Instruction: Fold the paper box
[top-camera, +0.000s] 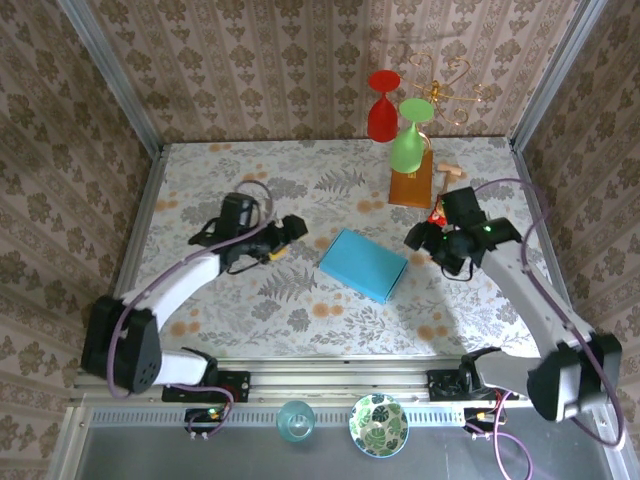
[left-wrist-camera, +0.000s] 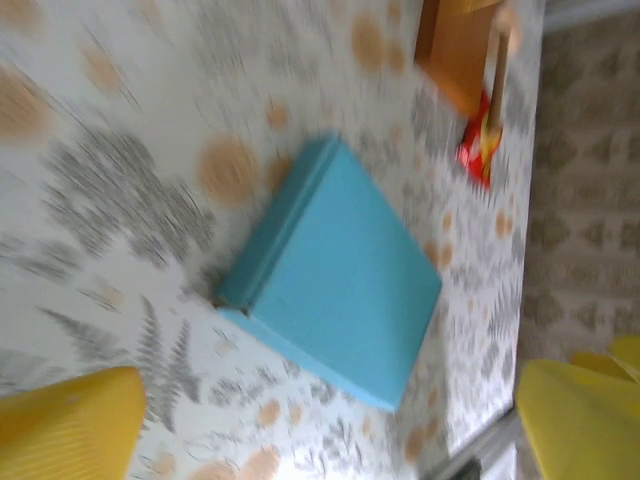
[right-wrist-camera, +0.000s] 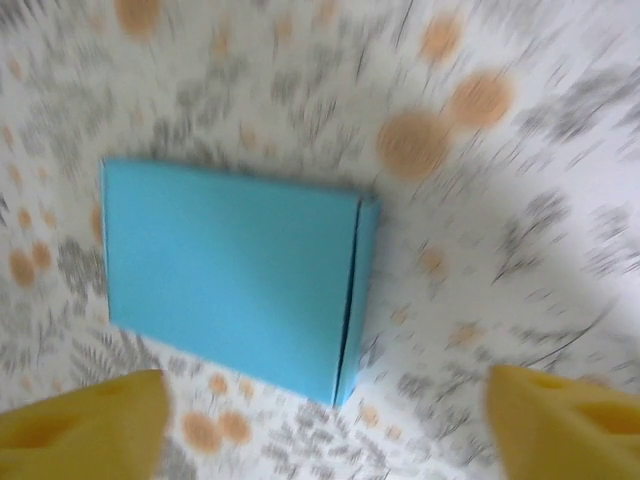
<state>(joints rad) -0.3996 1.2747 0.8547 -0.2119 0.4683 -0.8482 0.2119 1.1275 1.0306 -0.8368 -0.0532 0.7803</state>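
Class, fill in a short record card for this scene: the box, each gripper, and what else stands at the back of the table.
Box: blue paper box, closed up, lying flat mid-table
Surface: table with a leaf pattern
Left gripper: fingers spread open, left of the box, not touching it
Right gripper: fingers spread open, right of the box, not touching it
At the back: orange-brown block, green glass, red glass
Held: nothing

Shallow sky-blue cardboard box (top-camera: 363, 264) lies closed at frame centre; left gripper (top-camera: 288, 236) and right gripper (top-camera: 419, 240) flank it, both apart.
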